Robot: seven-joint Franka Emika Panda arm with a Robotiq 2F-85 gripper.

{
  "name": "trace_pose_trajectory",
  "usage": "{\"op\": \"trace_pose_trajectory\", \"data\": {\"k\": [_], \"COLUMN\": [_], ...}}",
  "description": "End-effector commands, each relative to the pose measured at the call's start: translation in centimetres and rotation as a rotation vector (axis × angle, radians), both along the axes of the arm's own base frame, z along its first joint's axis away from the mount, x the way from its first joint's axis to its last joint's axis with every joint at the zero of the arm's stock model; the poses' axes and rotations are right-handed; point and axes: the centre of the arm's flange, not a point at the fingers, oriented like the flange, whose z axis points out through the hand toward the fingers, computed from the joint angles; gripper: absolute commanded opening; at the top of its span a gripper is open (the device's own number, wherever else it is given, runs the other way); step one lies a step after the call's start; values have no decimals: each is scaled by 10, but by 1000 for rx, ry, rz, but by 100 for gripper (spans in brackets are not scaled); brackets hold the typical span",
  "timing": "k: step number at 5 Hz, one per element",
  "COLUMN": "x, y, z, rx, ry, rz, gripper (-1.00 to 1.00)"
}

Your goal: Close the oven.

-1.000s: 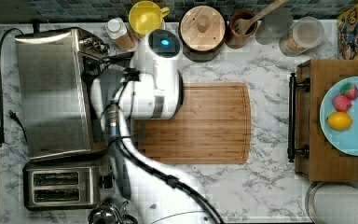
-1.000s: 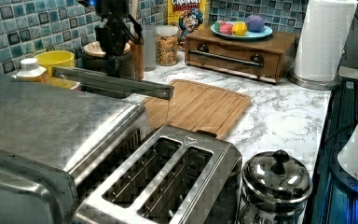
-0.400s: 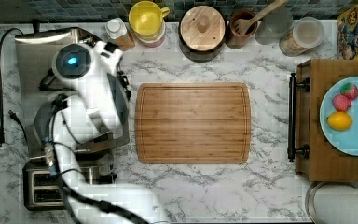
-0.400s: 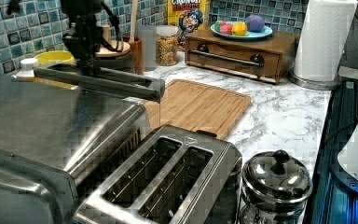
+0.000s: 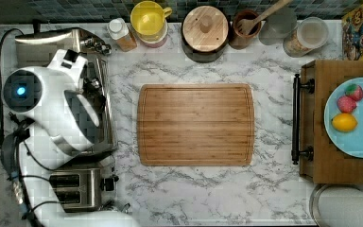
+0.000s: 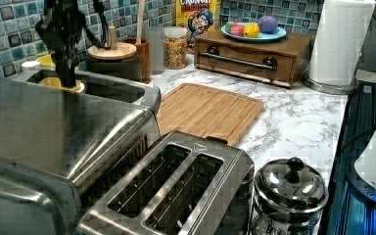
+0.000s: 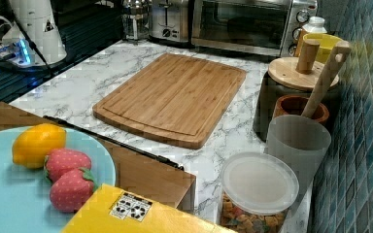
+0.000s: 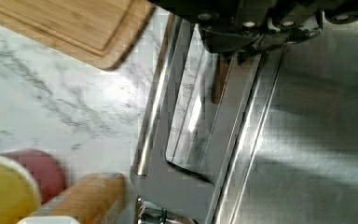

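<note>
Marble counter, kitchen corner, tiled backsplash behind.

- Oven: brushed-steel toaster oven, off the cutting board on the top view's left, glass door facing the board. In the left view the door stands almost upright, its top edge leaning slightly out towards the board, with a dark slot between the door and the oven body. In the right view the door looks flat against the front.
- Arm: white Panda, over the oven roof, on the oven side of the board and well apart from it.
- Cutting board: bamboo, flat on the counter, nothing on it.
- Wooden drawer box: on the far side of the board from the oven, carrying a light-blue plate of toy fruit.
- Two-slot toaster: just beside the oven, diagonally off the board's corner on the top view's lower left.
- Door handle: metal bar along the door's top edge, the oven part nearest the board.
- Gripper: black, pointing straight down at the door's top edge, behind the handle as seen from the board. Fingers drawn together, nothing between them. Whether the tips touch the door I cannot tell.
</note>
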Motion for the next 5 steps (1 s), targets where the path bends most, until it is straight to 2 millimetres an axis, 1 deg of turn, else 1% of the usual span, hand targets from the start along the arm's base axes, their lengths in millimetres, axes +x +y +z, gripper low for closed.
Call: {"op": "trace_pose_trajectory", "data": {"k": [1, 5], "x": [-8, -8], "y": [-32, -32], "z": [119, 119], "rx": [19, 19], "ry": [-190, -190], "rz": [-170, -170], "gripper": [-100, -100]}}
